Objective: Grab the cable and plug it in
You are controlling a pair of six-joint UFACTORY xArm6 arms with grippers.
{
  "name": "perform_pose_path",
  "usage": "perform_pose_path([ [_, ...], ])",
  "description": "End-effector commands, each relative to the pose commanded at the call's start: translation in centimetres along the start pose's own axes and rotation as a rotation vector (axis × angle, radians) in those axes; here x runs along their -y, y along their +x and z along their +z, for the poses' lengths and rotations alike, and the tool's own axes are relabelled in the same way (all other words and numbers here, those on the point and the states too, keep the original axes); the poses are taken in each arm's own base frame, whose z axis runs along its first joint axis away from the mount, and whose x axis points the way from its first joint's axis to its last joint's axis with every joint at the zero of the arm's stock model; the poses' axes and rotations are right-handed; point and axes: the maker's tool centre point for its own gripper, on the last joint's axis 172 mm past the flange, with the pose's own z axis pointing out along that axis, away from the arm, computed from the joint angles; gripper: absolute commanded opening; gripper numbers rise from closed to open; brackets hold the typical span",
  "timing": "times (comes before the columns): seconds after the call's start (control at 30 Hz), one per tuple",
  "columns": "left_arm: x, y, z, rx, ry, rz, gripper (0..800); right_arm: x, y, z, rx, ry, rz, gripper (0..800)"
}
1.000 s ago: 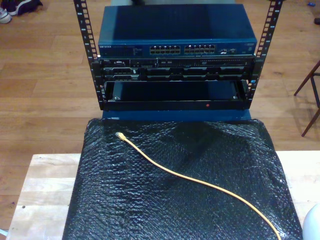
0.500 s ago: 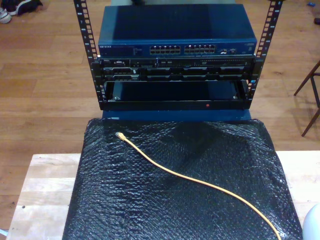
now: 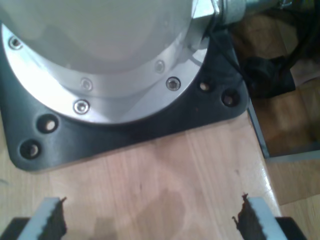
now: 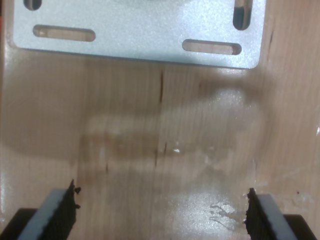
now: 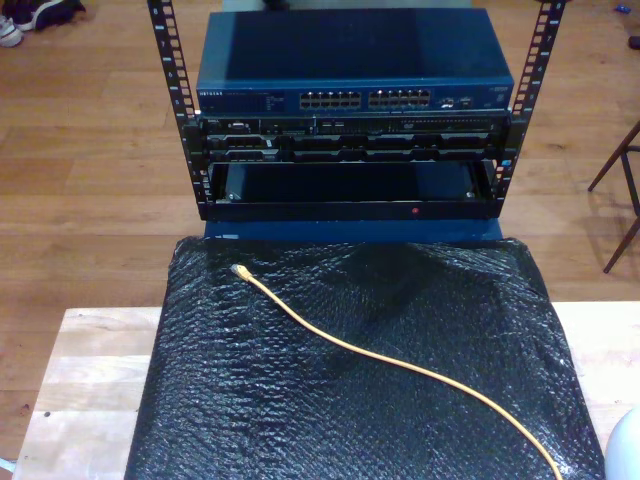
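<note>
A thin yellow-orange cable lies loose across the black bubble-wrap sheet, running from the exterior view's lower right to its clear plug near the sheet's upper left. Beyond the sheet stands a rack with a blue network switch showing two rows of ports. My first gripper is open over bare wood beside a round silver arm base on a black plate. My second gripper is open over pale wood below a silver slotted plate. Nothing sits between either pair of fingers.
Black rack rails flank the switch, with darker modules and an empty shelf beneath it. A wooden tabletop shows on both sides of the sheet. Chair legs stand at the exterior view's right edge. A white rounded shape sits at its lower right corner.
</note>
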Motion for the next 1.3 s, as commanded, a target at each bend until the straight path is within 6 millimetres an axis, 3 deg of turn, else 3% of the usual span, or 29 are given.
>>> perform_pose_path([
  [0.27, 0.0, 0.1, 0.0, -0.005, -0.002, 0.002, 800, 0.0, -0.2, -0.2, 0.005, 0.000, 0.004, 798],
  [0.53, -0.3, 0.3, -1.2, -0.015, -0.006, -0.003, 800, -0.1, -0.5, -2.3, -0.008, -0.002, 0.006, 797],
  [0.8, -0.7, 1.5, -3.8, -0.076, -0.011, -0.010, 800, -0.3, -0.3, -7.0, -0.068, -0.003, 0.112, 797],
  [1.03, -0.9, 2.0, -6.7, -0.095, -0.015, -0.068, 800, -0.7, -1.9, -11.3, -0.039, -0.002, 0.268, 797],
  [1.3, -0.1, 1.1, -10.3, -0.058, 0.007, -0.103, 800, -4.5, -2.6, -14.7, -0.041, -0.065, 0.399, 796],
])
